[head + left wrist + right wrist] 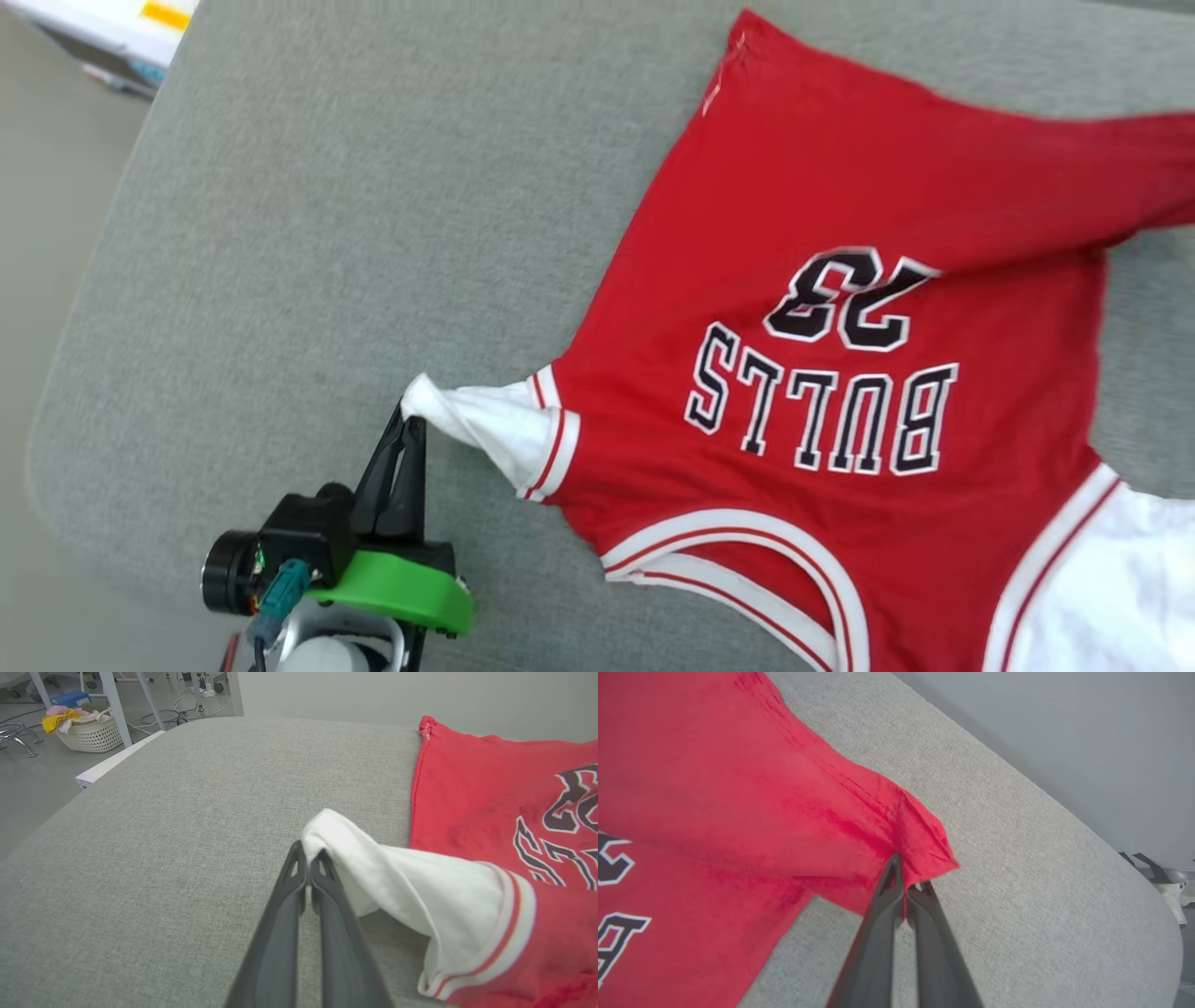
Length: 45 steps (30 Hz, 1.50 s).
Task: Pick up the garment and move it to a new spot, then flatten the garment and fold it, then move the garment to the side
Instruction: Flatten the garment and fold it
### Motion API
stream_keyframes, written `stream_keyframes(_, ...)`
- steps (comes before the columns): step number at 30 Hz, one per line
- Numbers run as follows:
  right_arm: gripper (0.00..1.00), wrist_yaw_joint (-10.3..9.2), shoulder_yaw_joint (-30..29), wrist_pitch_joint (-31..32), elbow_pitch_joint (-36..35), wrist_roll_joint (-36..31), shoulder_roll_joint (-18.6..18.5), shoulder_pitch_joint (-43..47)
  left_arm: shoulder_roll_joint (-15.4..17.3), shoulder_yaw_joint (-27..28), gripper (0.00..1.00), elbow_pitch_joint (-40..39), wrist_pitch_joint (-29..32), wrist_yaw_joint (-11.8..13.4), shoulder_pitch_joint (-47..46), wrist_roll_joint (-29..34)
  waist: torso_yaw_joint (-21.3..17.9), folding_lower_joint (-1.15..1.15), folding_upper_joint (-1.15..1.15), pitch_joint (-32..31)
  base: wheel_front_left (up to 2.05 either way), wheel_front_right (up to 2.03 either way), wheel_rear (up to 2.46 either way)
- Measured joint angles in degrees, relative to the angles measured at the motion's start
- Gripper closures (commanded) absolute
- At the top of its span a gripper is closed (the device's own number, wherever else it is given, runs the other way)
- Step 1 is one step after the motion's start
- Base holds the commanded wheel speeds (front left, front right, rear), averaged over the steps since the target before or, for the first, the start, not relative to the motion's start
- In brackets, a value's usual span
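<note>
You are looking at a grey fabric-covered tabletop [280, 233] with the garment [728, 280] lying spread across its right part, print side up. The black "BULLS 23" lettering [826, 373] is reading upside down in the head view, and the white-trimmed neckline is pointing toward the near edge. Your left gripper [409, 425] is sitting just left of the shirt body. Its fingers are clenched on the tip of the white sleeve [485, 425], which is stretching out from the red body to a point at the fingertips. In the right wrist view, your right gripper [908, 877] is pinching a red stitched corner of the garment, and the cloth there is rising in a fold off the grey surface. Beyond the tabletop, in the left wrist view, a woven basket [91, 732] holding yellow cloth is standing on the floor.
</note>
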Motion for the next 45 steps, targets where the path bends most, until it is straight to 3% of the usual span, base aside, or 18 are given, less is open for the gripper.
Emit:
stream_keyframes(6,1.0,0.01,-2.49,-3.36,-4.38,2.05,-1.7,11.62,0.51,1.53,1.0,0.64,0.0,0.09,1.95,0.21,-3.46,0.0,0.0,-3.49,0.0,0.0,0.0)
stream_keyframes(13,1.0,0.02,-10.9,-5.92,-6.94,1.96,-1.37,28.8,1.12,2.97,1.0,1.55,0.0,0.08,3.6,0.22,-6.6,0.0,0.0,-7.22,0.0,0.0,0.0)
stream_keyframes(23,1.0,0.02,-23.08,-5.46,-9.61,-0.41,9.23,53.82,1.26,3.89,1.0,2.14,0.0,-0.19,4.7,0.23,-9.37,0.0,0.0,-10.03,0.0,0.0,0.0)
stream_keyframes(30,0.98,0.0,-25.85,-4.35,-10.5,-2.68,14.86,59.49,1.25,4.53,1.0,2.59,0.0,-0.68,4.69,0.25,-9.57,0.0,0.0,-9.74,0.0,0.0,0.0)
stream_keyframes(32,0.37,0.0,-27.1,-4.57,-10.98,-3.3,16.15,59.51,1.24,4.8,1.0,2.69,0.0,-0.75,4.69,0.32,-9.7,0.0,0.0,-9.65,0.0,0.0,0.0)
stream_keyframes(33,0.0,0.0,-27.5,-4.67,-11.37,-3.7,16.42,59.46,1.24,4.89,1.0,2.69,0.0,-0.8,4.69,0.34,-9.77,0.0,0.0,-9.63,0.0,0.0,0.0)
stream_keyframes(40,0.0,0.01,-31.7,-7.27,-17.61,-6.49,16.36,54.95,1.18,4.98,1.0,2.7,0.0,-1.27,4.56,0.78,-9.54,0.0,0.0,-9.27,0.0,0.0,0.0)
stream_keyframes(45,0.0,0.01,-33.14,-6.75,-24.01,-6.87,13.83,47.86,1.09,4.12,1.0,2.68,0.0,-2.09,3.38,1.4,-8.43,0.0,0.0,-8.18,0.0,0.0,0.0)
